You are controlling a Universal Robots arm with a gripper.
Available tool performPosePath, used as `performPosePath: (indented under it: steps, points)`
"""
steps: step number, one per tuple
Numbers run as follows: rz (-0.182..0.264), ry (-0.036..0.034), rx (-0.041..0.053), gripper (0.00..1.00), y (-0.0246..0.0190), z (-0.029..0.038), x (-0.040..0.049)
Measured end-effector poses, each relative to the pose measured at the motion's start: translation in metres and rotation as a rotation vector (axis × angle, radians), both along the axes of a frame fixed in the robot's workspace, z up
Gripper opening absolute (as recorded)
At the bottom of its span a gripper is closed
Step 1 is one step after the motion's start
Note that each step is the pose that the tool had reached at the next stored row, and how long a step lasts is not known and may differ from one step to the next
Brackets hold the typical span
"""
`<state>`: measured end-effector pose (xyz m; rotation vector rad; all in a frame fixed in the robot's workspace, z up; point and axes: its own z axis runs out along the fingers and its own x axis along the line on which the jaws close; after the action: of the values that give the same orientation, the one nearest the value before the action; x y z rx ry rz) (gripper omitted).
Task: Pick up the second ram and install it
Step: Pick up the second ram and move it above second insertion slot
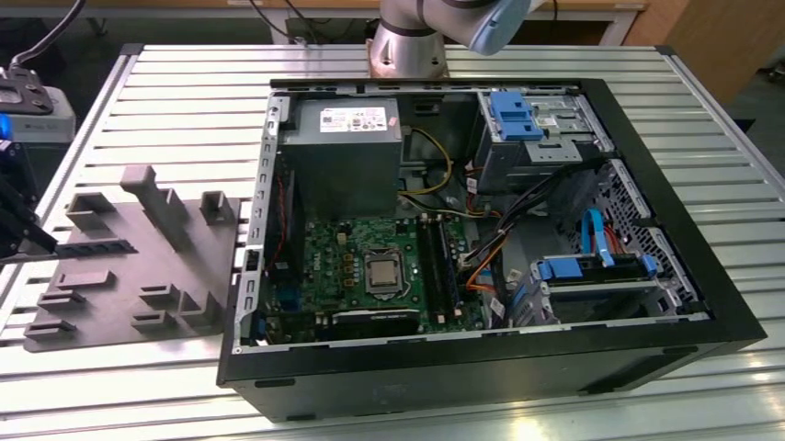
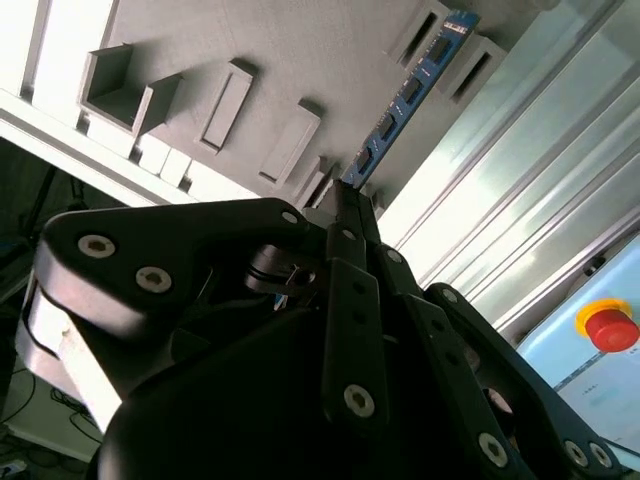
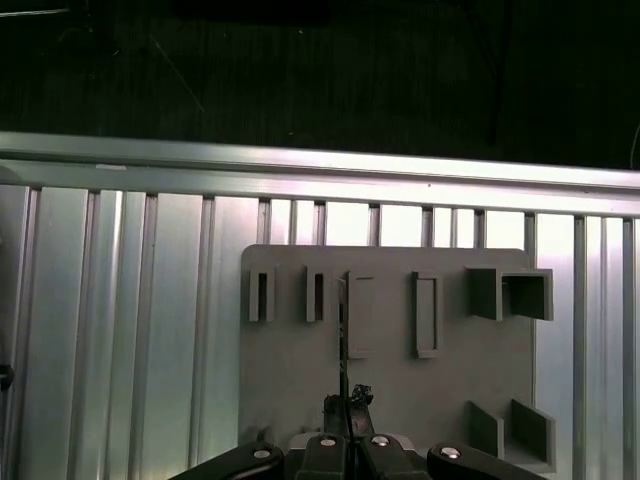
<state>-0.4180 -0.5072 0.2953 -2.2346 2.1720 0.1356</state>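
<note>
In the second wrist view my gripper [image 2: 345, 195] is shut on the lower end of the second ram [image 2: 410, 90], a thin blue-edged stick with black chips that reaches out past the fingertips. In the first wrist view the ram [image 3: 342, 335] shows edge-on as a thin dark line above the grey tray [image 3: 290, 380], with my gripper [image 3: 347, 405] below it. The tray [image 1: 110, 266] lies at the exterior view's left, beside the open computer case [image 1: 491, 367]. Long black memory slots [image 1: 436, 262] run next to the processor socket [image 1: 381, 271].
The case holds a grey power supply [image 1: 341, 152], blue drive brackets [image 1: 516, 115] and loose cables [image 1: 491, 248]. The tray carries raised blocks [image 1: 160, 197] and narrow slots [image 3: 262, 295]. A red stop button [image 2: 610, 325] sits beyond the slatted table [image 1: 184, 83].
</note>
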Motion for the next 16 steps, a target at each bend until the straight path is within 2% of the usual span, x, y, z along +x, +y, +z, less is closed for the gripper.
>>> performPosePath:
  steps: [16]
  points:
    - [0.000, 0.0001, 0.0010, 0.12, 0.0000, 0.0048, 0.0000]
